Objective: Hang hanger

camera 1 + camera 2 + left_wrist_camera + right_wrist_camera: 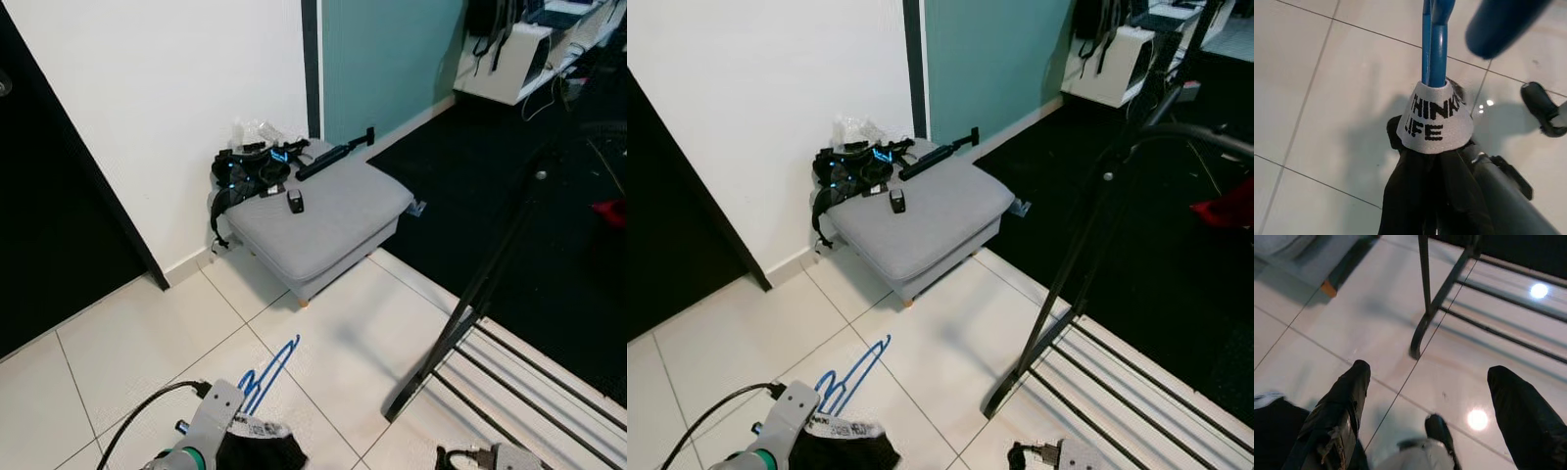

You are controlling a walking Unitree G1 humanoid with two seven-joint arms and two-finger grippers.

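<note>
A blue hanger (pixel 269 372) sticks out ahead of my left arm (pixel 211 426), low over the white floor tiles. A black garment (pixel 260 448) with a grey "THINK LIFE" waistband (pixel 1435 120) hangs bunched on it. In the left wrist view my left gripper (pixel 1432 196) is shut around the blue hanger (pixel 1432 44), with the black cloth over its fingers. The black drying rack (pixel 480 294) stands to my right, its rails running over the floor. My right gripper (pixel 1435 396) is open low beside the rack's foot (pixel 1420 333), holding nothing.
A grey ottoman (pixel 323 215) with black straps and gear (pixel 250 171) sits against the white wall ahead. A dark doorway (pixel 49 225) is on the left. Black carpet (pixel 529 186) and a white shelf (pixel 509 59) lie to the right.
</note>
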